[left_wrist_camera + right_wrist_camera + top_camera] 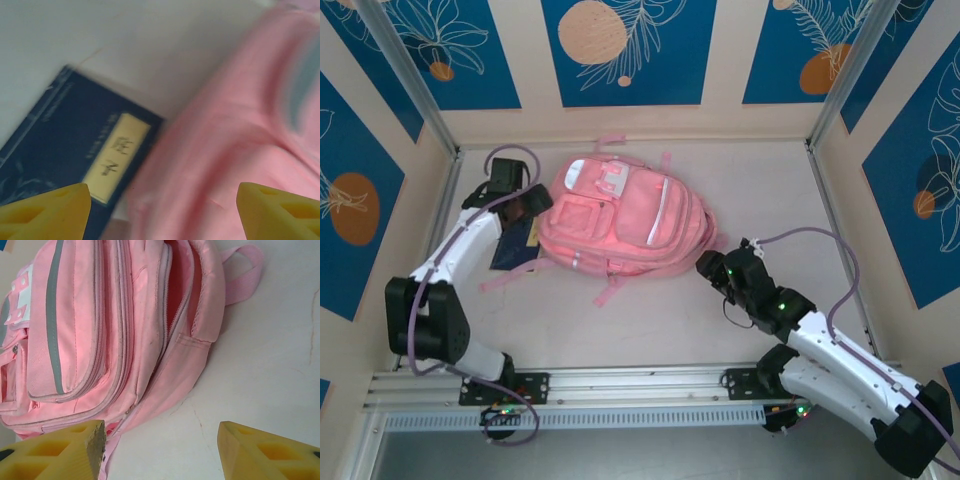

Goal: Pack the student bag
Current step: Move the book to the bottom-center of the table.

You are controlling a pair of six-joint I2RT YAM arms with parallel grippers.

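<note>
The student bag [625, 225], a soft pink backpack with silvery-white trim patches, lies flat on its back at the far middle of the worktop [770, 180], front pockets up. Its main compartment's zip gapes open along the right side. Pink straps trail toward the near edge.

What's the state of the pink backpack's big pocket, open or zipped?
Open: on the student bag, the right wrist view shows zip edges parted, with darker lining inside.

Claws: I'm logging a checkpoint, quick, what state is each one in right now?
Left claw: open, holding nothing.
Right claw: open, holding nothing, near the student bag.
</note>
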